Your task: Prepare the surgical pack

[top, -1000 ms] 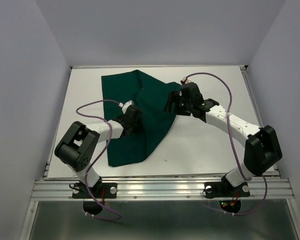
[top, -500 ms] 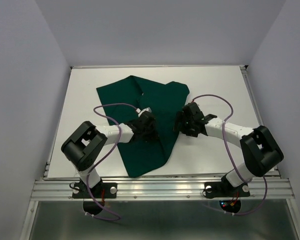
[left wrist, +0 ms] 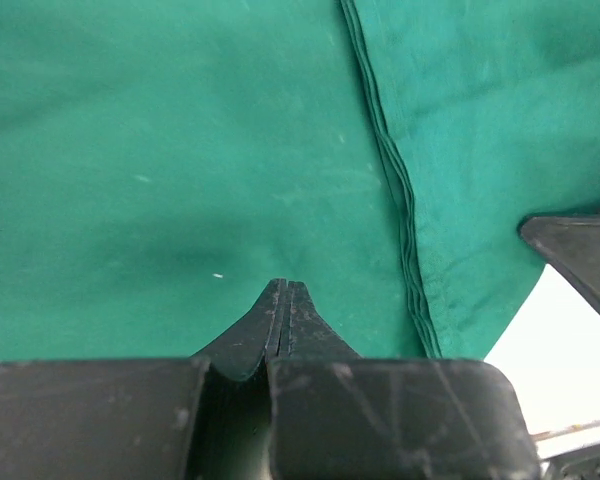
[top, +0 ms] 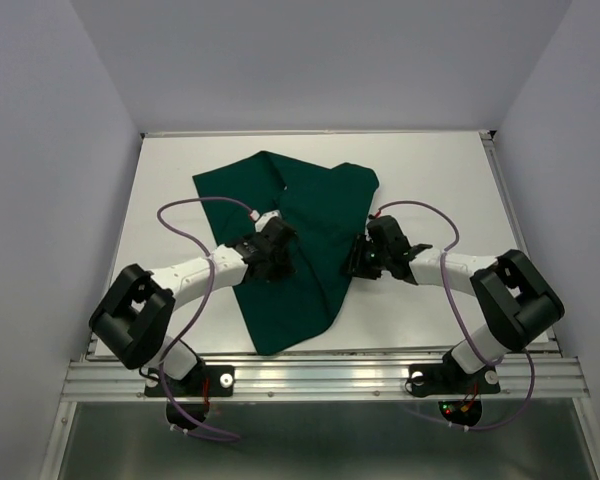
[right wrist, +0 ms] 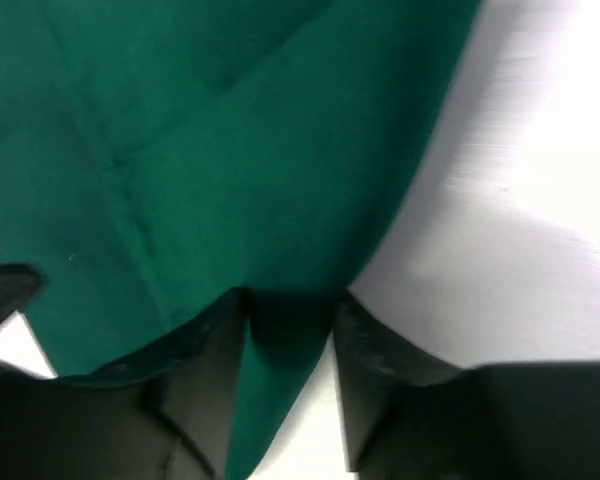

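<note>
The dark green drape of the surgical pack lies folded on the white table, with a layered fold edge running down it. My left gripper is shut and moves low above the drape; its tips meet with nothing showing between them. My right gripper sits at the drape's right edge. Its jaws stand apart with the edge of the cloth between them. Tray, scissors, forceps and gauze are out of view.
Bare white table lies to the right of the drape. One dark finger of the right gripper shows at the right of the left wrist view. The table's raised rim and the grey walls enclose the space.
The drape has been dragged toward the near right and now lies differently. My right gripper dropped to its right edge and its jaws narrowed. The left arm swung and stayed shut.
</note>
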Motion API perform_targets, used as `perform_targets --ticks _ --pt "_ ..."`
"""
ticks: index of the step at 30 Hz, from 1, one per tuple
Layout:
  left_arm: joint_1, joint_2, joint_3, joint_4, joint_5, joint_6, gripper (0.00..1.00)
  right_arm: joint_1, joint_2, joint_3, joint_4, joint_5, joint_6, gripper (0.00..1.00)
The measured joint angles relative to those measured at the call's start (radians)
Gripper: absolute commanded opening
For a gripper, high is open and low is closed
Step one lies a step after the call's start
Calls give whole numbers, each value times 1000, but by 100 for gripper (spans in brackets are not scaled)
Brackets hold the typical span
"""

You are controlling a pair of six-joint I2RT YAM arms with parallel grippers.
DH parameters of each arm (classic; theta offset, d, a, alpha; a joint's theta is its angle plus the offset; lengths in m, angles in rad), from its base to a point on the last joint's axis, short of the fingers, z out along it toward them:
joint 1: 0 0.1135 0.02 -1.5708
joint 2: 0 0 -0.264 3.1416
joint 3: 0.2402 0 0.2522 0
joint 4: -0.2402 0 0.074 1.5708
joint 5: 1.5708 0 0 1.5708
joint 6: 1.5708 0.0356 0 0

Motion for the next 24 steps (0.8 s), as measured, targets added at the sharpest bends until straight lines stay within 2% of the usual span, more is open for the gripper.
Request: perform_targets --ticks 1,2,4,5,7,18,24 --pt "12 -11 10 -16 -12 11 0 0 5 -6 14 -2 6 35" --pt "23 -23 18 -31 -21 19 0 0 7 -14 28 -2 8 26" --pt "52 -46 29 -48 -34 33 0 0 8 -25 42 0 13 21" --pt "66 -58 35 -55 -39 39 0 0 8 -28 43 3 16 12" --pt "106 -83 45 -66 -48 55 0 0 8 -34 51 11 16 1" --pt "275 -112 52 -79 -42 126 0 -26 7 -35 49 35 -16 1" --pt "316 -113 62 -85 -41 151 0 -149 -22 -48 18 21 -83 1"
